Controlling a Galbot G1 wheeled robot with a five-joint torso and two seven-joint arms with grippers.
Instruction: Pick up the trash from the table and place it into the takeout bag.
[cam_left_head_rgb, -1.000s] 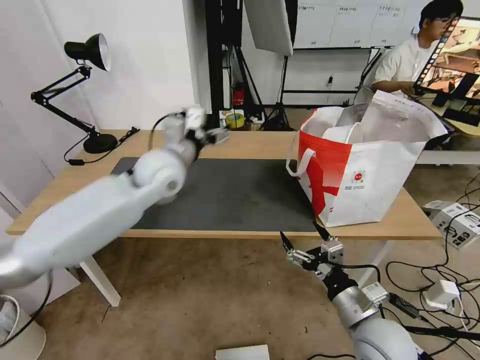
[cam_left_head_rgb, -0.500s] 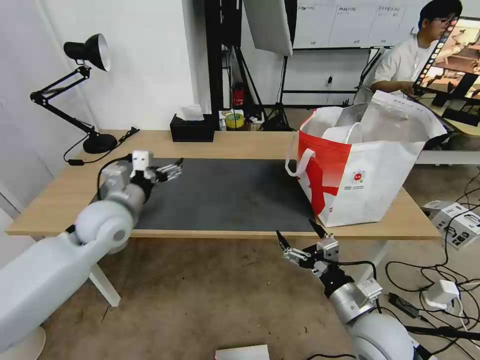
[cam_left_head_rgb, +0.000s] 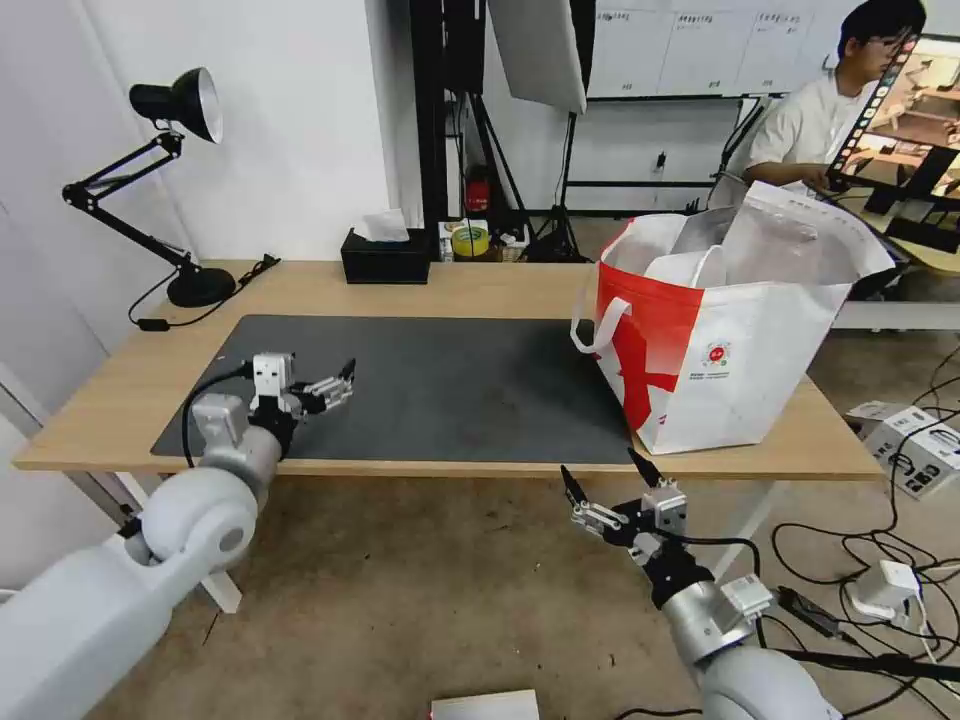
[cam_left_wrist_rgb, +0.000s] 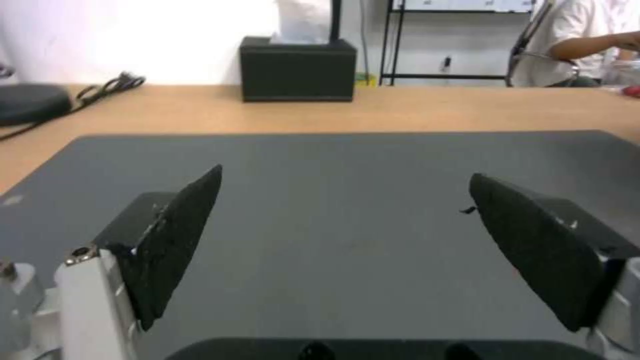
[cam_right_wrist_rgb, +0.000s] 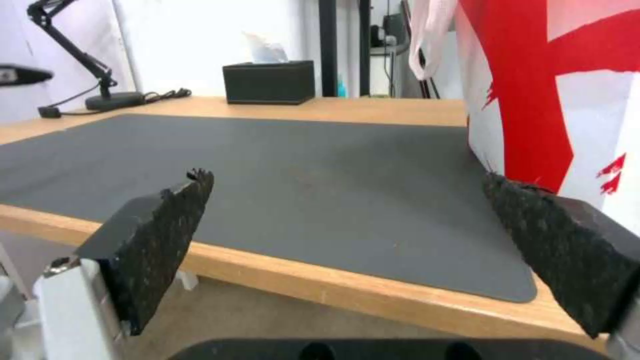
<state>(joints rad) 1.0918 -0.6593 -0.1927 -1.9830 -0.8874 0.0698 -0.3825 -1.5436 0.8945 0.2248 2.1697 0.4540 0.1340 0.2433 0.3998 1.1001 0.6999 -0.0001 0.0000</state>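
The trash is out of view. The table (cam_left_head_rgb: 480, 285) carries a dark grey mat (cam_left_head_rgb: 470, 380) that lies bare. At the table's right end stands the takeout bag (cam_left_head_rgb: 740, 340), white with a red side panel, its top open and its foil lining showing. My left gripper (cam_left_head_rgb: 340, 385) hovers low over the mat's front left part, open with nothing between its fingers, and its wrist view has the left gripper (cam_left_wrist_rgb: 345, 175) above bare mat. My right gripper (cam_left_head_rgb: 598, 462) hangs open just in front of the table's front edge, a little above the table top, near the bag's front corner (cam_right_wrist_rgb: 553, 115).
A black tissue box (cam_left_head_rgb: 385, 262) sits at the table's far edge, and a black desk lamp (cam_left_head_rgb: 185, 180) stands at the far left corner. Cables and power bricks (cam_left_head_rgb: 890, 590) lie on the floor to the right. Light stands rise behind the table.
My left arm has swung back from the far edge near the tissue box to the mat's front left, and lower. The right gripper has barely moved.
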